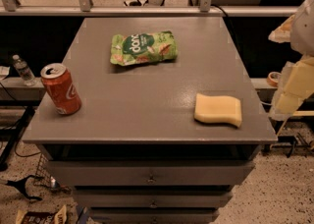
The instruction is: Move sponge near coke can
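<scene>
The pale yellow sponge [218, 109] lies flat on the grey table top [147, 95], near the front right corner. The red-orange coke can [61, 89] stands upright near the front left edge, far to the left of the sponge. My gripper [294, 88] is at the right edge of the view, beyond the table's right side and right of the sponge, apart from it. It holds nothing that I can see.
A green snack bag [143, 47] lies at the back middle of the table. A small clear water bottle [22, 70] stands on a lower ledge to the left. Drawers [151, 174] sit under the top. A rail [147, 11] runs behind the table.
</scene>
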`<state>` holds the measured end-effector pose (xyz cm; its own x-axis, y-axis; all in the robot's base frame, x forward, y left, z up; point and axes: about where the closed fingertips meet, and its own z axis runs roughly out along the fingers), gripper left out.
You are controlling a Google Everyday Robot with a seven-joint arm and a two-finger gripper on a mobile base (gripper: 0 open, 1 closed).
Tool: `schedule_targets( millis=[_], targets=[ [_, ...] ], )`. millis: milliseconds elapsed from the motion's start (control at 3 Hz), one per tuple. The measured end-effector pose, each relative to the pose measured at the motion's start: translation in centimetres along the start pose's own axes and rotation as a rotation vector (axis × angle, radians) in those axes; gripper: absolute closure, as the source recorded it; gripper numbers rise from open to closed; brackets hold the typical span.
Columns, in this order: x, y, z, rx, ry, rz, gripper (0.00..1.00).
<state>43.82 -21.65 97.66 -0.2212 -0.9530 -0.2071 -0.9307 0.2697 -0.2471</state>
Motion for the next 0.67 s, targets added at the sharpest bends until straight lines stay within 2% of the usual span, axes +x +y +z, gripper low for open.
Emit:
schedule_targets(
  millis=[333, 667],
  targets=[
    [-0.1, -0.3, 0.1, 0.012, -0.01, 0.001, 0.0],
    [0.3, -1.4, 3.2, -0.016, -0.054, 0.017, 0.0]
  ],
)
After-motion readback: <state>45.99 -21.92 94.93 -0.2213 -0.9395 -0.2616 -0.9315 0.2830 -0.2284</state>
